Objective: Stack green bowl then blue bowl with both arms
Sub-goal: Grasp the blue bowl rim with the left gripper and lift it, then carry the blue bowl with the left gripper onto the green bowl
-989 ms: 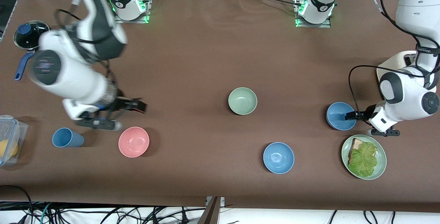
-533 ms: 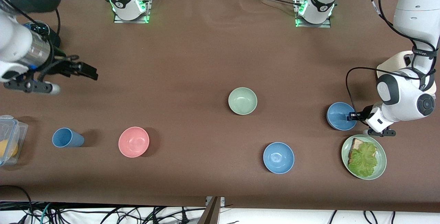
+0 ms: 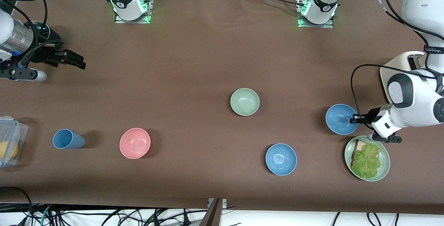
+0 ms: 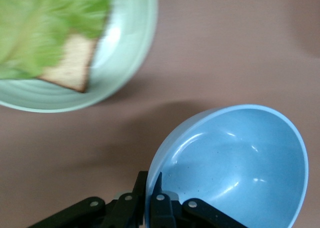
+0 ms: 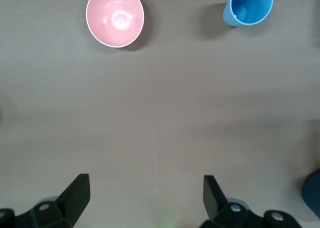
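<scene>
While the left hand (image 4: 150, 200) pinches the blue bowl's (image 3: 341, 119) rim, right hand (image 5: 145, 195) spread and waiting, it'll probably need carrying to the green bowl (image 3: 245, 101).

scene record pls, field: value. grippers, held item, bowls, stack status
left gripper: shut on the rim of a small glossy sky-blue bowl, tilted, beside the flat green plate of bread and lettuce
right gripper: open, holding nothing, over bare table at the right arm's end
green bowl: small pale mint-green bowl, mid-table, nothing in it
second blue bowl: nearer the front camera, untouched
pink bowl: untouched
stack: not started
</scene>
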Tool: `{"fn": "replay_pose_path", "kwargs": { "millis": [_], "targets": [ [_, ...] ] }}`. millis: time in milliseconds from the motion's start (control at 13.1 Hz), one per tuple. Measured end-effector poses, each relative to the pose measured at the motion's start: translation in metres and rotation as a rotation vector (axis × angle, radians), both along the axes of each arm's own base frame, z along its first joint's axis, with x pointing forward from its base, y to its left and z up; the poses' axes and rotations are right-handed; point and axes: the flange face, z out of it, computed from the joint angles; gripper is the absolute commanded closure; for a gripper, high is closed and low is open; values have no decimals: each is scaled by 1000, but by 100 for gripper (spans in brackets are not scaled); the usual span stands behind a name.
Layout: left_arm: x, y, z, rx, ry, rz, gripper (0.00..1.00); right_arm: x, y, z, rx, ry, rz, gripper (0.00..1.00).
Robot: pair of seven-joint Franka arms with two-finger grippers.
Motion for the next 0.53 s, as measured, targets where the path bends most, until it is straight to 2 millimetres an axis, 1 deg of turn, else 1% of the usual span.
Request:
{"fn": "replay_pose_path", "kwargs": {
  "millis": [76, 152, 228, 380, 457, 533],
  "targets": [
    [2, -22, 14, -16, 12, 3, 100, 0, 1, 0, -5, 0, 3, 0],
    [1, -51, 25, -33, 29, 17, 100, 0, 1, 0, -15, -1, 6, 0],
    [0, -86, 36, -48, 46, 42, 100, 0, 0, 0, -23, -2, 7, 0],
    [-7, -168, 54, -97, 81, 98, 100, 1, 0, 5, -25, -14, 12, 0],
    [-13, -203, 60, -126, 100, 105, 100, 1, 1, 8, -25, -20, 14, 0],
    [-22, -230, 62, -149, 121, 100, 100, 1, 1, 8, -24, -21, 16, 0]
  ]
}}
